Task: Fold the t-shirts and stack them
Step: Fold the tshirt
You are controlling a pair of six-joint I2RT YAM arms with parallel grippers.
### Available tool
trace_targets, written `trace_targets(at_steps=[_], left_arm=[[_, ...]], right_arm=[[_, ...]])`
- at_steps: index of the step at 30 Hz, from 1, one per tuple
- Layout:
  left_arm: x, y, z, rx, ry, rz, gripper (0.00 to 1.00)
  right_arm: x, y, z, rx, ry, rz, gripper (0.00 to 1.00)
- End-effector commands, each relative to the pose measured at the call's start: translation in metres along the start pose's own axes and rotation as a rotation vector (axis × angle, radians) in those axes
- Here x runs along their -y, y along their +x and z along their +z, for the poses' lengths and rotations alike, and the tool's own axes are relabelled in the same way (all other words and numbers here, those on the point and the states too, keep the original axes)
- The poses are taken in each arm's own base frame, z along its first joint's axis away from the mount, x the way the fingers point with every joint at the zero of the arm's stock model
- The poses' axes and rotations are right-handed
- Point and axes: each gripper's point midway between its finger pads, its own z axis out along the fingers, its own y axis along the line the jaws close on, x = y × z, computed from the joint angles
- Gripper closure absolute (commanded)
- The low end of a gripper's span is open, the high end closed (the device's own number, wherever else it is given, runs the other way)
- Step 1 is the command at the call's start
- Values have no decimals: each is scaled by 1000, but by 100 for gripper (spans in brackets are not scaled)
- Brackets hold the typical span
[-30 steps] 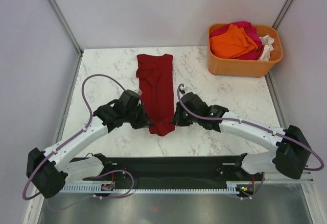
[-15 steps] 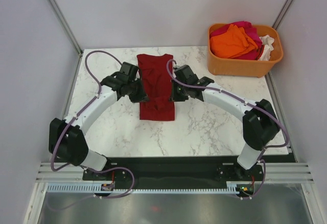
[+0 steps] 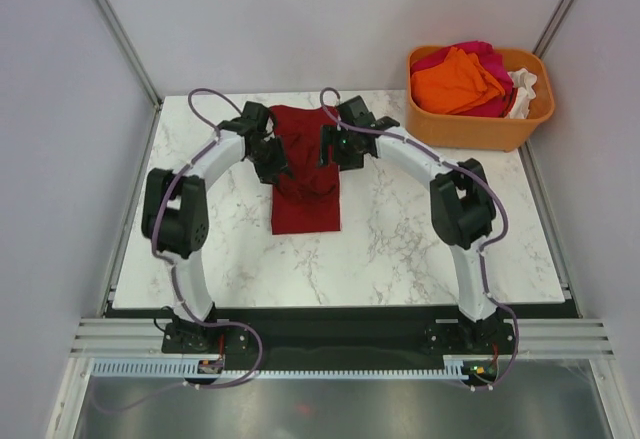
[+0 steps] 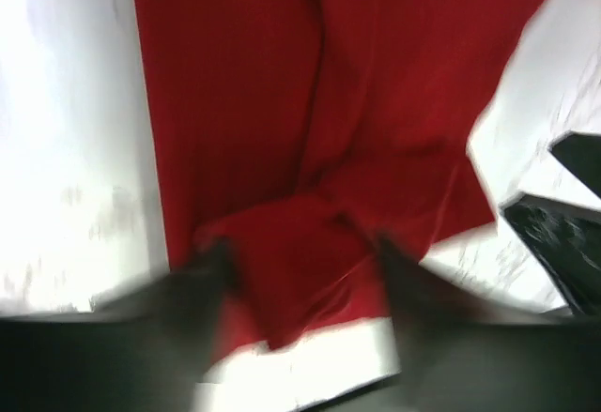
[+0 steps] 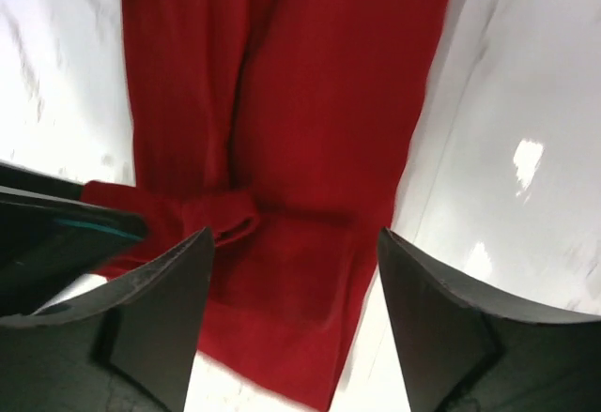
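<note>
A dark red t-shirt (image 3: pixel 308 211) lies as a long folded strip in the middle of the marble table, with its near end doubled over toward the back. My left gripper (image 3: pixel 278 164) hovers at its left edge and my right gripper (image 3: pixel 333 151) at its right edge, near the far half. In the left wrist view the blurred left gripper (image 4: pixel 300 276) is open over a bunched fold of the red t-shirt (image 4: pixel 282 149). The right gripper (image 5: pixel 293 248) is open above the flat red t-shirt (image 5: pixel 310 102). More t-shirts, orange (image 3: pixel 455 81), magenta (image 3: pixel 482 51) and white (image 3: pixel 523 89), are heaped in the tub.
An orange plastic tub (image 3: pixel 470 131) stands at the back right corner of the table. Grey walls with metal posts close in the left, back and right. Both arms reach far across the table (image 3: pixel 400 249) from their bases at its near edge.
Both grippers carried the shirt's near end toward the back, folding it over itself, then let go and opened. The arms now stretch much farther from their bases.
</note>
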Motion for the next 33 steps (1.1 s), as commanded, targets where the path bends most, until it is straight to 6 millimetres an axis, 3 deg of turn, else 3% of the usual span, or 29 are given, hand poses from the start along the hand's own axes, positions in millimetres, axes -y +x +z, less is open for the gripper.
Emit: trace_targets(at_steps=[1, 4, 5, 6, 8, 9, 11, 12, 13, 14, 15, 17, 19, 20, 22, 27, 29, 31, 33], left_arm=[[5, -40, 28, -42, 135, 11, 1], [2, -70, 21, 12, 112, -4, 0], [2, -77, 13, 44, 104, 10, 0], [5, -89, -8, 114, 88, 35, 0], [3, -98, -28, 180, 62, 63, 0], [3, -97, -34, 194, 54, 71, 0], [6, -98, -57, 240, 59, 84, 0], [2, -89, -56, 229, 47, 81, 0], [2, -85, -61, 236, 41, 86, 0], [2, -81, -72, 256, 35, 100, 0], [-2, -68, -67, 234, 18, 109, 0], [2, -56, -72, 239, 31, 130, 0], [3, -30, -59, 193, 40, 153, 0], [-4, -14, -54, 165, 26, 134, 0], [-9, 10, -49, 124, 15, 148, 0], [-37, 75, -37, 82, 35, 52, 3], [-49, 98, -30, 49, 36, 30, 4], [-48, 105, -30, 55, 68, 27, 4], [-51, 114, -24, 46, 87, 18, 4]], right_arm=[[26, -45, 10, 29, 60, 30, 21], [32, -75, -4, 98, 98, 27, 21], [33, -80, -13, 119, 108, 23, 21], [34, -86, -30, 159, 135, 11, 21], [30, -88, -46, 191, 131, -16, 21], [28, -79, -58, 188, 118, -21, 22], [17, -71, -62, 203, 55, -38, 26], [17, -54, -65, 183, 36, -39, 27], [4, -41, -63, 157, -26, -53, 30], [-6, -38, -61, 172, -74, -64, 33], [-7, -21, -55, 134, -102, -61, 36], [-32, -3, -46, 87, -217, -80, 55], [-43, 21, -27, 19, -272, -74, 72], [-44, 30, -21, -13, -283, -71, 73], [-43, 44, -16, -31, -253, -82, 71], [-3, 72, -26, -24, -115, -76, 58], [1, 83, -28, -32, -119, -71, 43], [6, 98, -30, -47, -133, -59, 26], [12, 114, -27, -74, -141, -42, 22]])
